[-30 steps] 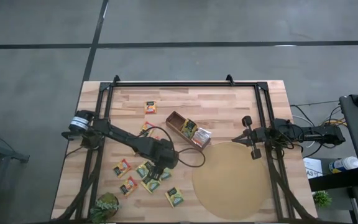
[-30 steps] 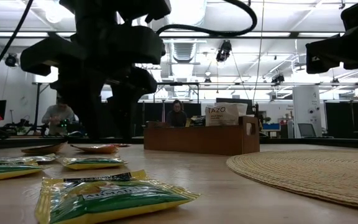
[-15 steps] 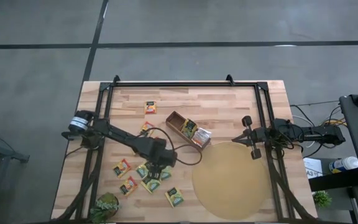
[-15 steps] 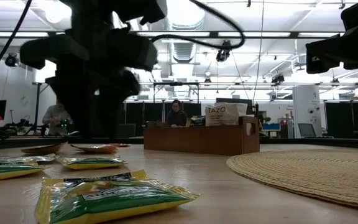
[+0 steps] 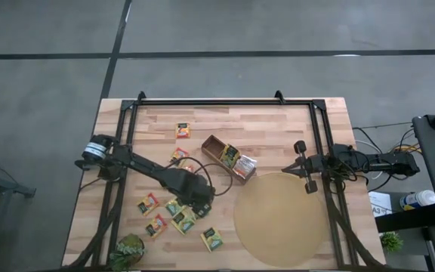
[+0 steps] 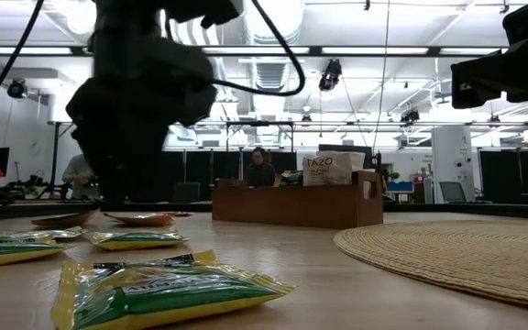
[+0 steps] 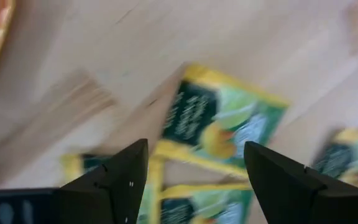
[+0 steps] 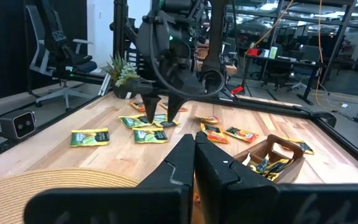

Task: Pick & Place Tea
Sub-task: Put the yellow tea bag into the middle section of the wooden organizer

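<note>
Left tool [image 5: 199, 209]: jaws wide, empty, shifted sideways over small green-yellow foil tea sachets [image 7: 222, 124] clustered on light wooden desk [image 5: 278, 128]; grasp judged imminent. Right tool [image 8: 193, 151]: shut, parked above round tan woven mat [image 5: 282, 219].

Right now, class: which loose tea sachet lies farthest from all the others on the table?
The orange-red sachet lying alone near the table's far edge, beyond the wooden box. The other loose ones cluster around the left gripper.
</note>
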Motion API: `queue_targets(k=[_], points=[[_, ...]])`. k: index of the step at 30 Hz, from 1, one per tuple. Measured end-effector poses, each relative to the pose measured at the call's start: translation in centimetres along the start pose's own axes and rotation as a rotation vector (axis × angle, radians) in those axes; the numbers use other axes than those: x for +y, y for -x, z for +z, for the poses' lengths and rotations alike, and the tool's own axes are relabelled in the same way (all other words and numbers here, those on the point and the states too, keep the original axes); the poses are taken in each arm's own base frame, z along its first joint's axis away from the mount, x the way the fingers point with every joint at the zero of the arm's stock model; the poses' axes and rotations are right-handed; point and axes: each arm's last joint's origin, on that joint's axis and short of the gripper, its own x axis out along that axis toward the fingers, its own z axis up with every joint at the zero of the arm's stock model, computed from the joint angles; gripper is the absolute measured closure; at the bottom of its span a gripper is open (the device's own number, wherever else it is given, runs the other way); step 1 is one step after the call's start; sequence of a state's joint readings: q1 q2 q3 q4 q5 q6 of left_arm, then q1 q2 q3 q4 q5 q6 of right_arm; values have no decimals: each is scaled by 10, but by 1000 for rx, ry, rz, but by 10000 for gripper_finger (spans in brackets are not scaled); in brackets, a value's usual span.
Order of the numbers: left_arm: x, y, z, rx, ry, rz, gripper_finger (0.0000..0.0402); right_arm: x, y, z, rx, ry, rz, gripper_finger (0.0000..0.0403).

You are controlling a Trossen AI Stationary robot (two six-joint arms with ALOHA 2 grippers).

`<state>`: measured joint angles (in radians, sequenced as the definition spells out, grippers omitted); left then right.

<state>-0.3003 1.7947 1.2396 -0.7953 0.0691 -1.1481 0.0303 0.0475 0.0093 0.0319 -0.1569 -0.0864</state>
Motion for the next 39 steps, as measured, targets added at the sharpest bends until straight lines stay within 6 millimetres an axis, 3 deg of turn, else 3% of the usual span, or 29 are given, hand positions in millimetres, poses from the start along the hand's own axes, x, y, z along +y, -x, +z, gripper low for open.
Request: queue_targets(k=[8, 19, 32, 39], points=[[-11, -1, -11, -24, 105, -54, 143, 0, 0, 0, 0, 0, 0, 394], [-14, -2, -21, -33, 108, -40, 143, 0, 0, 0, 0, 0, 0, 394], [7, -2, -37, 115, -580, 165, 143, 0, 0, 0, 0, 0, 0, 394], [22, -12, -48, 172, -780, 214, 143, 0, 0, 0, 0, 0, 0, 394]])
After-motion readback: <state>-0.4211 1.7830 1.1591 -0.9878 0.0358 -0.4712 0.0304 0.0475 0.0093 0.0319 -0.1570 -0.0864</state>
